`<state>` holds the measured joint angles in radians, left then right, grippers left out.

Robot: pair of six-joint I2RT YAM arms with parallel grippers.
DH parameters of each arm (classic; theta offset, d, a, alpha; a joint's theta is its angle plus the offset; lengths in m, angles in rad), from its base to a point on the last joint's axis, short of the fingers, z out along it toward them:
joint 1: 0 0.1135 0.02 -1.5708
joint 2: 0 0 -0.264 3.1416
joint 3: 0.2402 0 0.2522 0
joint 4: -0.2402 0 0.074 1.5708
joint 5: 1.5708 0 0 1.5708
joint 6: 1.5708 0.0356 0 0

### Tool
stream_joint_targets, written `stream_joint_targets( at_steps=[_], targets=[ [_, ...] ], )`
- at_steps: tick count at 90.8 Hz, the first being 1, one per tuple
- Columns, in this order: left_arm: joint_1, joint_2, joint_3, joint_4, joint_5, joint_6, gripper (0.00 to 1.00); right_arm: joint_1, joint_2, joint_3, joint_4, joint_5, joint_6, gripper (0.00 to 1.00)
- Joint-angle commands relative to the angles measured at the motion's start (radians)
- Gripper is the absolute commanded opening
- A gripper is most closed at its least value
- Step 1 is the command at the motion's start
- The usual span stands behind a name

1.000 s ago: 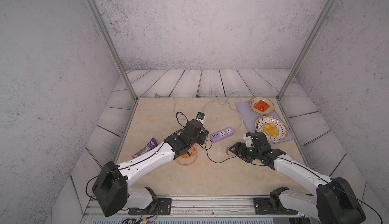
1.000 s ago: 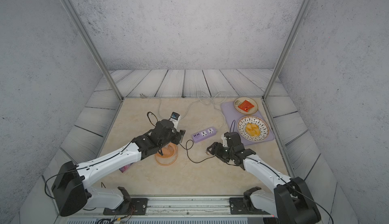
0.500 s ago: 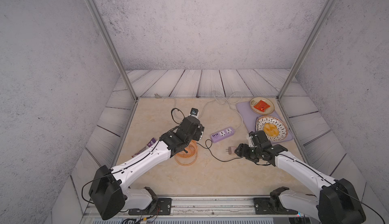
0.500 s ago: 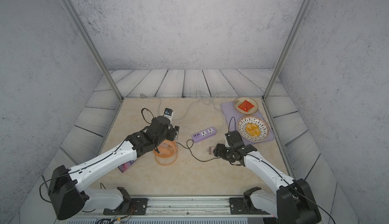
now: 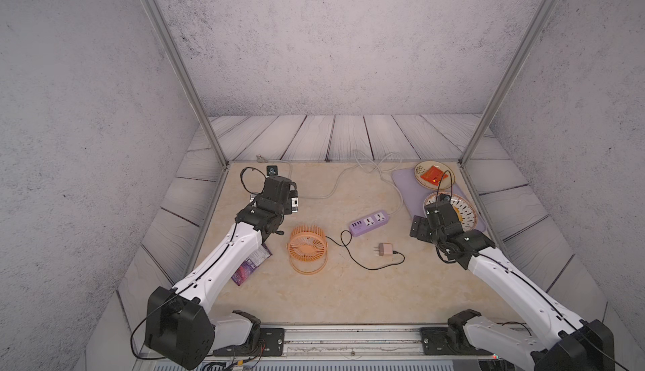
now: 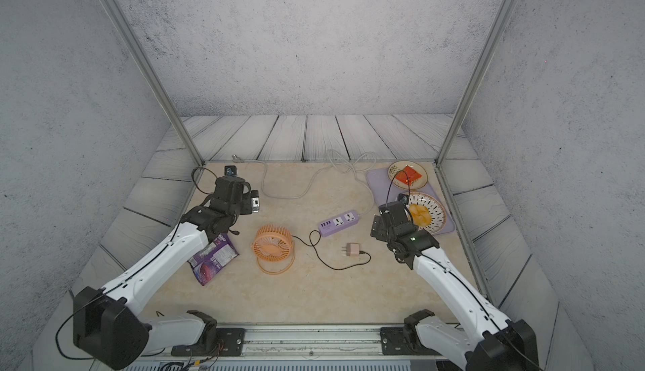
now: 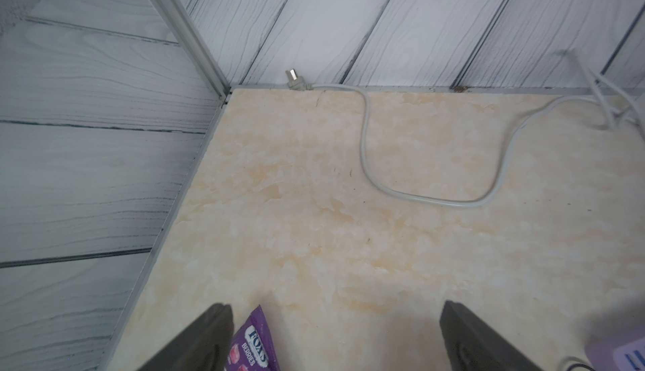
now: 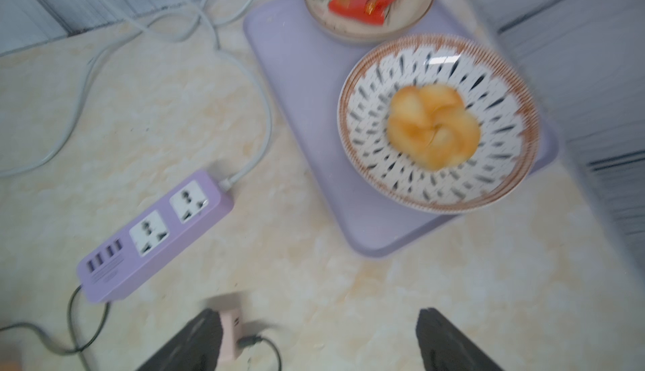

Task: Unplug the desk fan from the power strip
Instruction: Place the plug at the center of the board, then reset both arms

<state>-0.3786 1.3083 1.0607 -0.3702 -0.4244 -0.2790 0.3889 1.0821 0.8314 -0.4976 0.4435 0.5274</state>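
Plug [image 5: 385, 249] loose near right gripper [image 8: 319, 338]

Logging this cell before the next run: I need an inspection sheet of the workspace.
Surface: beige marbled tabletop, no spills seen.
Job's things: desk fan on its ring stand; plug lies on tabletop, out of power strip; both sockets empty.
Clutter: purple candy packet; lavender tray carrying small plate and patterned plate.
Grippers: left gripper open, empty; right gripper open, empty.
Cables: black fan cable looped; whitish strip cord, loose.
Surroundings: grey walls, metal posts.
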Motion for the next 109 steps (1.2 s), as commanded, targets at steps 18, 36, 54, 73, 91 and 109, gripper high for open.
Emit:
stream_joint_targets(
  at_steps=[18,36,54,73,91,109],
  targets=[
    [0.176,0.140,-0.159,0.300,-0.041,0.131,0.98,-0.096,0.149,-0.137,0.622,0.404,-0.396,0.99],
    [0.215,0.214,-0.238,0.518,-0.010,0.246,0.95,-0.188,0.276,-0.267,0.887,0.368,-0.404,0.99],
    [0.220,0.223,-0.329,0.708,0.048,0.331,0.92,-0.191,0.374,-0.423,1.324,0.264,-0.477,0.99],
    [0.227,0.207,-0.442,0.854,0.065,0.334,0.90,-0.208,0.447,-0.500,1.544,0.121,-0.524,0.99],
    [0.229,0.173,-0.559,1.035,0.102,0.346,0.92,-0.256,0.495,-0.513,1.567,-0.037,-0.506,0.99],
    [0.355,0.216,-0.612,1.102,0.324,0.269,0.99,-0.268,0.492,-0.460,1.471,-0.011,-0.484,0.99]
  ],
)
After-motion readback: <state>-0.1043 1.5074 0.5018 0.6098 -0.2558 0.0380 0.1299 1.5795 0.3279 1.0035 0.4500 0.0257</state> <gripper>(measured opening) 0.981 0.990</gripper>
